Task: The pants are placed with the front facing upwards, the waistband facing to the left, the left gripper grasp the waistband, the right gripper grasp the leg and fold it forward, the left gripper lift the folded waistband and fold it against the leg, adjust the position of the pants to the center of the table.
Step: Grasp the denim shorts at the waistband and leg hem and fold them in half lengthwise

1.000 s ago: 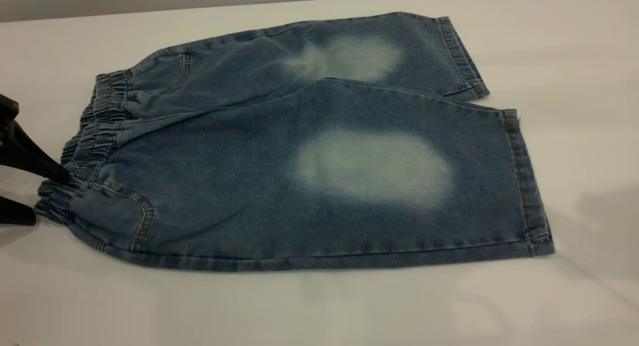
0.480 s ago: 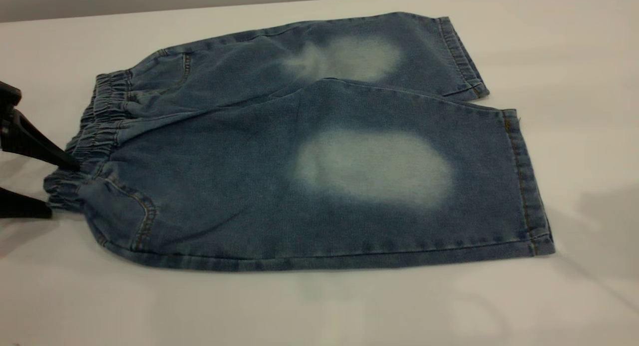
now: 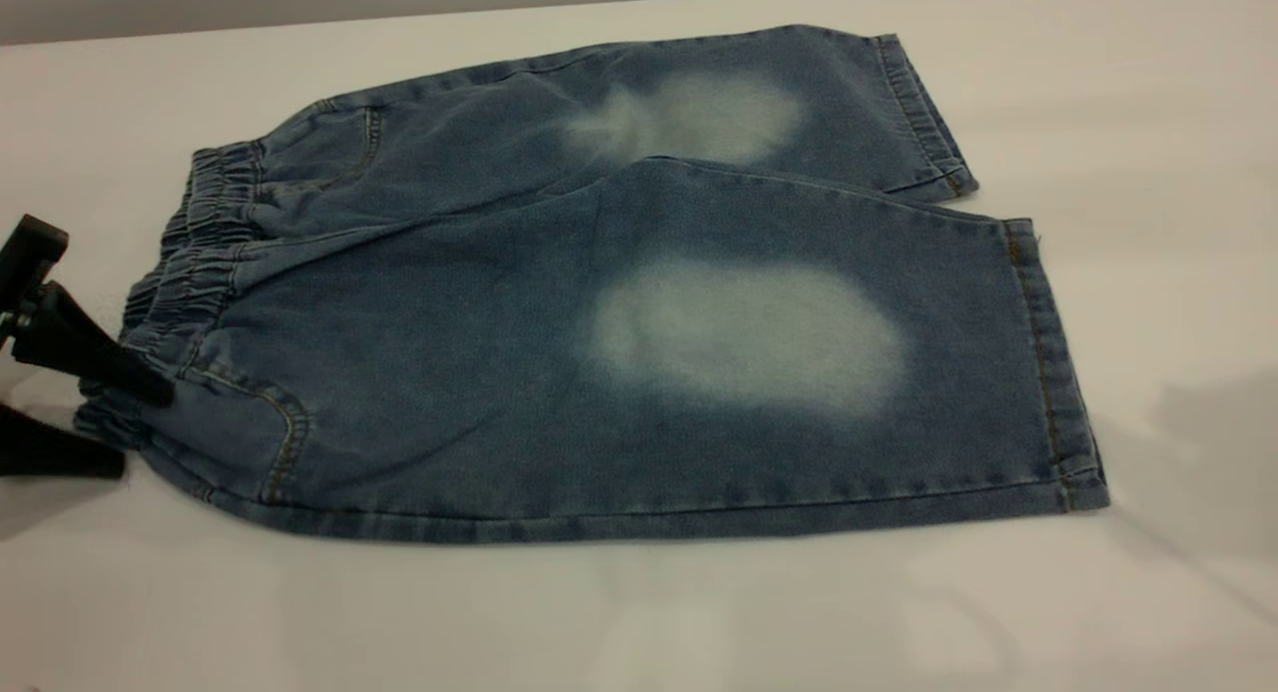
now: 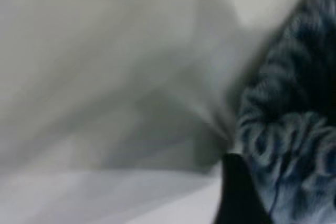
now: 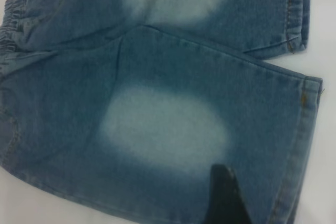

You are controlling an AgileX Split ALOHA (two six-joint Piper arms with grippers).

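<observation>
Since the earlier frame the left gripper had moved lower and further onto the waistband, its fingers spread wide, one above the gathered corner and one on the table. The pants lay flat, waistband to the left. The right gripper hung over the near leg; whether it was spread or closed I could not tell.

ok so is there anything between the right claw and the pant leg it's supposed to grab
Nothing visible. In the right wrist view the right claw hangs directly over the leg, near the hem, with only bare denim beneath it. The left claw is at the far end, at the waistband.
</observation>
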